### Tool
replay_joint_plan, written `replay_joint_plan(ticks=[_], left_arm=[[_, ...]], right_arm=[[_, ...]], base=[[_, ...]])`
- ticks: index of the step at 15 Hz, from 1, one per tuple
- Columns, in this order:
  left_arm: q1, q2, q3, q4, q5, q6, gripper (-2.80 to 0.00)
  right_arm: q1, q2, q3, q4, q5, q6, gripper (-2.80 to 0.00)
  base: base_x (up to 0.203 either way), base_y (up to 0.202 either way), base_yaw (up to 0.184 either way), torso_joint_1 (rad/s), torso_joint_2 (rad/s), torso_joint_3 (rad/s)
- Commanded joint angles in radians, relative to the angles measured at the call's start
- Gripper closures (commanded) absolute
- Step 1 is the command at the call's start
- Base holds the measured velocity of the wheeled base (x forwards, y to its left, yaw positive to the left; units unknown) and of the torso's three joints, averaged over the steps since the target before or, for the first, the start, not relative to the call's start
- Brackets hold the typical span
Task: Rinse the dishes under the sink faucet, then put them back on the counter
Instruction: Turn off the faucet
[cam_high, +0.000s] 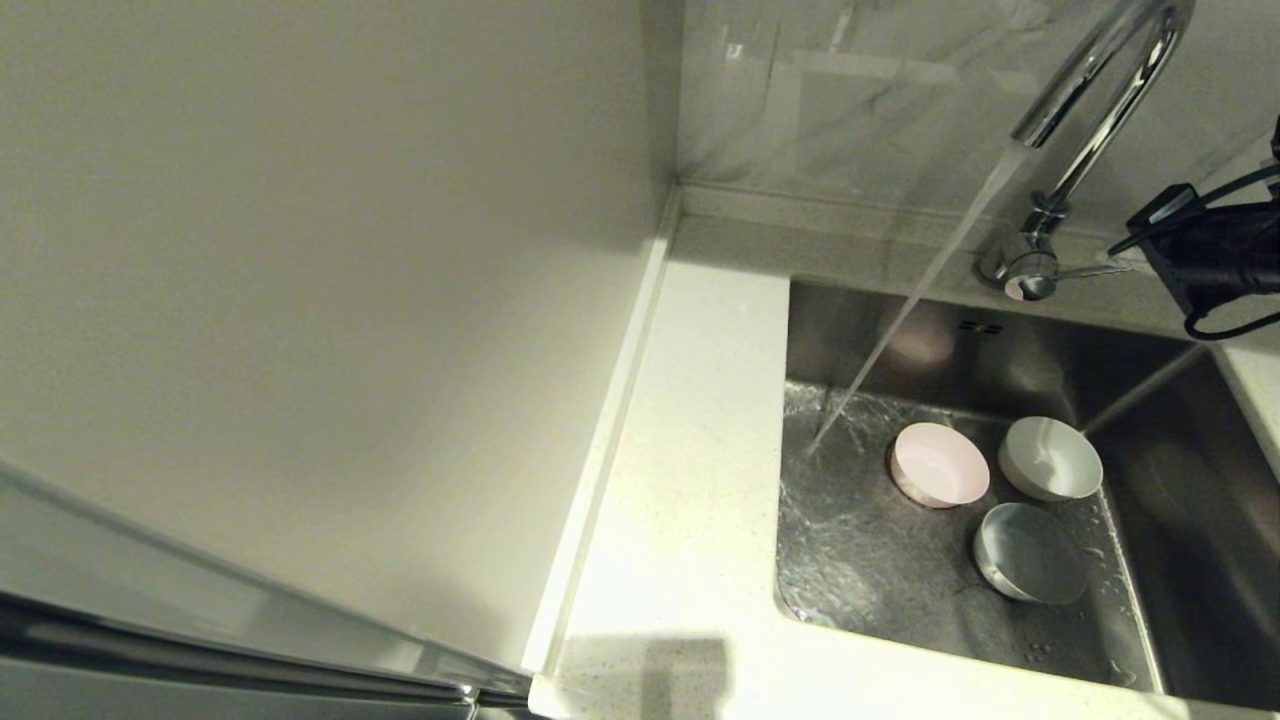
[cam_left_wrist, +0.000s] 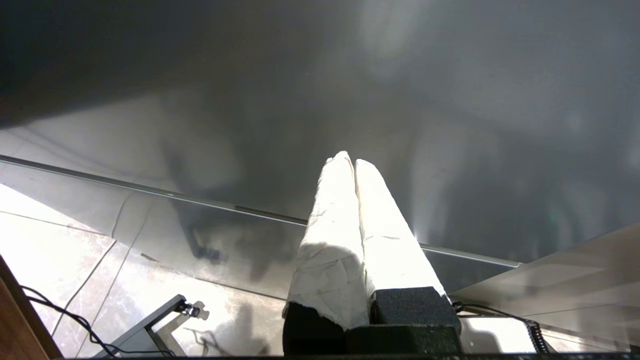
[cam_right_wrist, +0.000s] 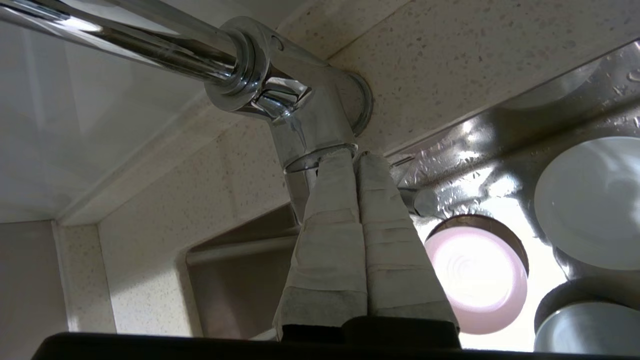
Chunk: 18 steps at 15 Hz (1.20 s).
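— Where are your hands right now?

— My right gripper (cam_right_wrist: 356, 156) is up at the base of the faucet (cam_high: 1090, 110), my two taped fingers pressed flat together with nothing between them, tips at the outer end of the thin side lever (cam_high: 1090, 271). My left gripper (cam_left_wrist: 354, 162) hangs low, away from the sink, over a tiled floor (cam_left_wrist: 55, 245) beside a dark glossy panel — its padded fingers are pressed together too, holding nothing.

— And the water?

— Running. A stream (cam_high: 930, 270) slants from the spout into the far-left corner of the sink (cam_high: 880, 560), spreading over the steel floor there.

— The dishes?

— All three sit in the basin, none on the counter (cam_high: 690, 480). The pink bowl (cam_high: 938, 464) lies nearest the stream but just beside where it lands. The white bowl (cam_high: 1050, 458) is close on its right, and the bluish bowl (cam_high: 1030, 553) sits nearer me, in front of those two.
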Motion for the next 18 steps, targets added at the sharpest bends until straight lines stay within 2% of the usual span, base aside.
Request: replay_joint_plan(ticks=[1,6,11,14,18], left_arm=[[-0.001,-0.003,0.0,0.0,0.0,0.0,0.0],[0.0,-0.003,0.0,0.0,0.0,0.0,0.0],[0.0,-0.003,0.0,0.0,0.0,0.0,0.0],[0.0,-0.003,0.0,0.0,0.0,0.0,0.0],[0.0,-0.003,0.0,0.0,0.002,0.0,0.0]], right_arm=[[0.0,-0.005,0.0,0.001,0.0,0.005,0.0],[-0.005,-0.085,-0.047,0.002,0.004,0.055,0.0],[-0.026,-0.115,0.042,0.018,0.013,-0.076,0.0],[-0.026,-0.123,0.091,0.056,0.017,-0.186,0.0],[-0.025,-0.112,0.092,0.087,0.018,-0.218,0.0]], base=[[0.0,0.0,0.0,0.0,0.0,0.0],[0.0,0.0,0.0,0.0,0.0,0.0],[0.0,0.0,0.0,0.0,0.0,0.0],[0.0,0.0,0.0,0.0,0.0,0.0],[0.0,0.0,0.0,0.0,0.0,0.0]])
